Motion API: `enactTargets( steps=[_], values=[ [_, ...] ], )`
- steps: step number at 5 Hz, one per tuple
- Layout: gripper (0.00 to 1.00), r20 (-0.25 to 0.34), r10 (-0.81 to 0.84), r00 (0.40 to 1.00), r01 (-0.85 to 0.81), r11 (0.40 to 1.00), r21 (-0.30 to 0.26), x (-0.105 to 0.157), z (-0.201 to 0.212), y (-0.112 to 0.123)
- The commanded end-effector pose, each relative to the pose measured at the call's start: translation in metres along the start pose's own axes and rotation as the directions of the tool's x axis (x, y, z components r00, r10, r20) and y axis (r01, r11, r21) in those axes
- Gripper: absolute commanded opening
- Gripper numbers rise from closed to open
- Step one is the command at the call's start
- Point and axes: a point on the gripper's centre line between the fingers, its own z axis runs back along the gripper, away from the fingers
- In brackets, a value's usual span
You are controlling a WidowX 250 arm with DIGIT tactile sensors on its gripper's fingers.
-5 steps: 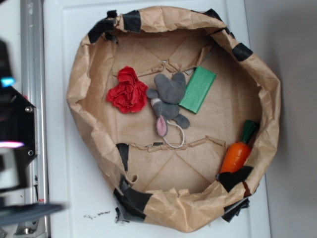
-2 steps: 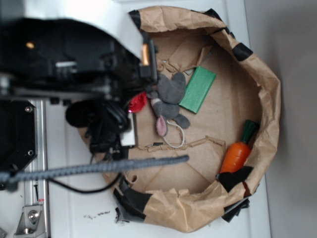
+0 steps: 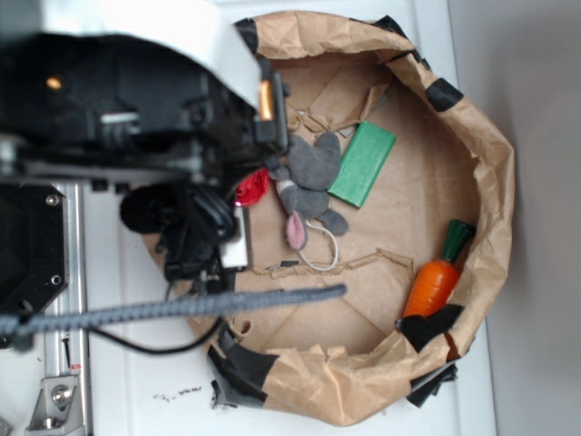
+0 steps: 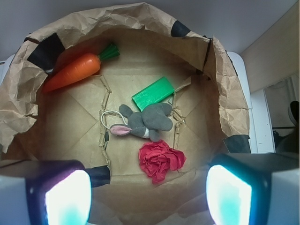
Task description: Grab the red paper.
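In the exterior view, my arm (image 3: pixel 136 118) had swung in from the left edge within the last second and now covered the left part of the brown paper basket (image 3: pixel 490 182); between the last two looks it had barely shifted, so I judged the big approach was over and I was hanging above the target, not descending yet. All that showed of the red paper (image 3: pixel 253 186) was a small red sliver at the edge of my housing, just beside the grey plush mouse (image 3: pixel 309 173), with the green block (image 3: pixel 363 163) on the mouse's other side and the toy carrot (image 3: pixel 434 277) well apart by the far wall. My fingertips were hidden under my own body here, so this view told me nothing of their spread. In the wrist view, my gripper (image 4: pixel 147 197) was spread wide, its two fingers (image 4: pixel 61 194) blurred at the bottom corners of the frame, and nothing was between them but the basket floor. The red paper (image 4: pixel 161 160) lay on that floor in the gap between my fingers but ahead of them, touching or nearly touching the mouse (image 4: pixel 145 123) above it. It was a crumpled, rose-like wad of ruffled folds, bright red, about as big as the mouse. I judged it light and springy, so I would need to come straight down and close without catching the mouse.
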Motion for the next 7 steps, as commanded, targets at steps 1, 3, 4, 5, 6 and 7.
enactTargets(
  steps=[1, 3, 4, 5, 6, 7],
  values=[
    [1.00, 0.041, -0.025, 0.999, 0.024, 1.000, 0.002, 0.023, -0.061, 0.010],
    [1.00, -0.091, -0.040, 0.995, 0.043, 0.998, 0.037, 0.015, -0.114, 0.015],
    [1.00, -0.086, -0.031, 0.996, 0.037, 0.997, 0.072, 0.010, -0.122, 0.017],
    [1.00, -0.090, -0.023, 0.996, 0.033, 0.993, 0.112, 0.005, -0.122, 0.019],
    [1.00, -0.131, -0.023, 0.991, 0.044, 0.987, 0.156, -0.003, -0.122, 0.019],
    [1.00, -0.199, -0.014, 0.980, 0.061, 0.970, 0.235, -0.013, -0.136, 0.013]
  ],
)
